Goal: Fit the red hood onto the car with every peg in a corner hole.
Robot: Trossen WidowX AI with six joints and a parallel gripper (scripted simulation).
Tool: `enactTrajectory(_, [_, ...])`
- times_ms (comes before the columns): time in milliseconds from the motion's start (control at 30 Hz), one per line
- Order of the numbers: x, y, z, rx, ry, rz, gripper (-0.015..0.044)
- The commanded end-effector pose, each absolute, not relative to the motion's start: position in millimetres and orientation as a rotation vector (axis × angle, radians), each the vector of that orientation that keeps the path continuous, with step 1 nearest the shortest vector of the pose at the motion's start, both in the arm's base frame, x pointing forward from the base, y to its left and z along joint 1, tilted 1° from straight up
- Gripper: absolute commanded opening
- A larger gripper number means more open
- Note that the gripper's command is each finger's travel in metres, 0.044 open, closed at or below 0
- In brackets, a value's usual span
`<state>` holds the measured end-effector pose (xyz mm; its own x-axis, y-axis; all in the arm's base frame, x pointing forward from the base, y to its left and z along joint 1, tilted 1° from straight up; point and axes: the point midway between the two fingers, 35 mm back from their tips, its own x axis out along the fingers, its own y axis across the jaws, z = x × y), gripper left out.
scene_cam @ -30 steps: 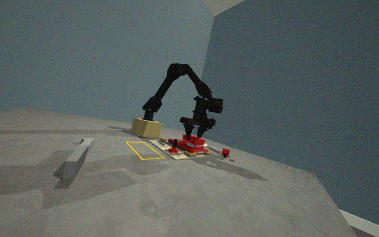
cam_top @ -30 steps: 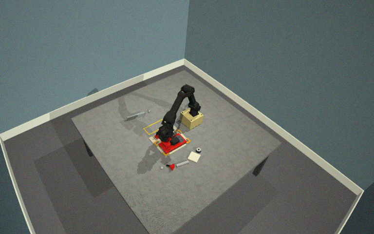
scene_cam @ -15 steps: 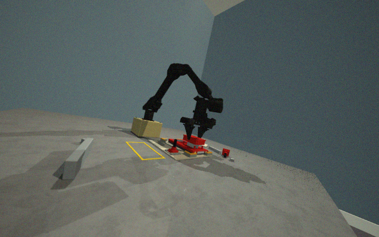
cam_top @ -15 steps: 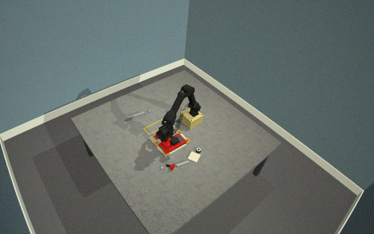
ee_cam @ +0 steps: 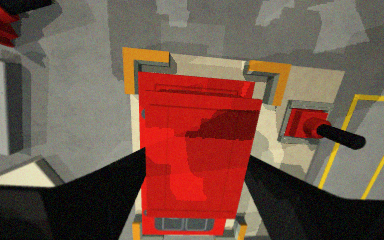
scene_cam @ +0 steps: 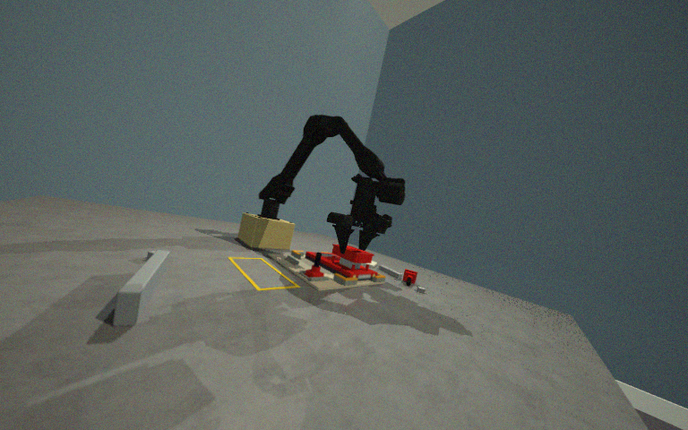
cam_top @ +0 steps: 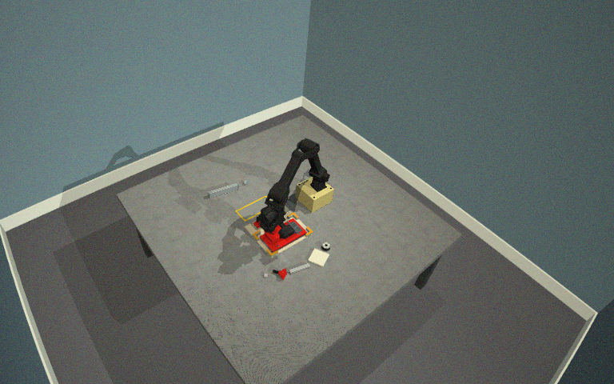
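Top view: gripper (cam_top: 277,231) directly above jig (cam_top: 271,250), clenched on hood (cam_top: 273,235), which covers chassis deck.

Exterior view: hood (scene_cam: 352,254) between fingertips, low over chassis (scene_cam: 330,264); seated or hovering, cannot tell.

Wrist view: hood (ee_cam: 197,150) straight below, long axis running away from gripper, parallel to jig (ee_cam: 132,70); pegs hidden. Next move likely straight down.

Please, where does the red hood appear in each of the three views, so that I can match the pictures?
Top: the red hood sits low over the car in the jig, under the gripper, near the table's middle.
Exterior: hood between the gripper's fingertips, right of the yellow outline.
Wrist: hood fills the centre, a finger at each side.
Shared landmark: the yellow outline on the table, beside the jig.
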<state>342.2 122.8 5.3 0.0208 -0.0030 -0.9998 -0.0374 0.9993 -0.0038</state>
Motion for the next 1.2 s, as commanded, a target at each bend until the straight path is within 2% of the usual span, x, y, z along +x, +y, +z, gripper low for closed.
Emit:
enactTrajectory(0, [342, 124, 4, -0.027, 1.55, 0.028, 0.0])
enactTrajectory(1167, [342, 124, -5, -0.028, 1.55, 0.028, 0.0])
